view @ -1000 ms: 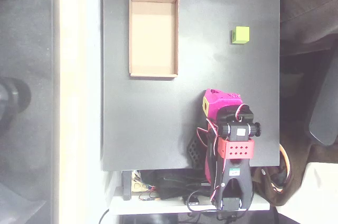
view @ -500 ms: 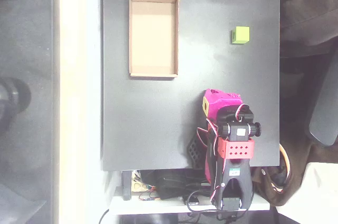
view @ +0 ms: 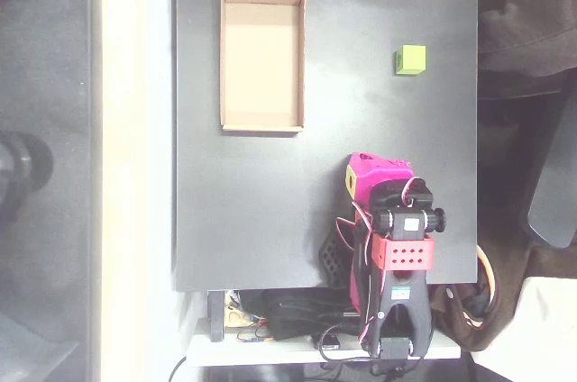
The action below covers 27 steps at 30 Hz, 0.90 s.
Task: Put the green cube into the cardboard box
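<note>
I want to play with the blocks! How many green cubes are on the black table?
1. The green cube sits near the table's upper right, apart from the cardboard box.

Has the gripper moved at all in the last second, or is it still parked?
No. In the overhead view the gripper sits at the same spot on the black table, well below the green cube and right of the cardboard box.
</note>
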Each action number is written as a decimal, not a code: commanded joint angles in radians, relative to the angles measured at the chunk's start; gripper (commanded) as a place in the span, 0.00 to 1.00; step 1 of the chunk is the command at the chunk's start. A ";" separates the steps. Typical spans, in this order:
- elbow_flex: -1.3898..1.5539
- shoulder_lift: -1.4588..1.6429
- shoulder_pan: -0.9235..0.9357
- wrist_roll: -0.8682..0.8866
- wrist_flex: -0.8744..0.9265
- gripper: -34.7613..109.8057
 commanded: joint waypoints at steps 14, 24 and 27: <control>-0.288 -0.130 -0.021 0.092 0.023 0.25; -0.761 -0.479 -0.021 0.094 0.021 0.25; -0.907 -0.586 -0.011 0.087 0.012 0.25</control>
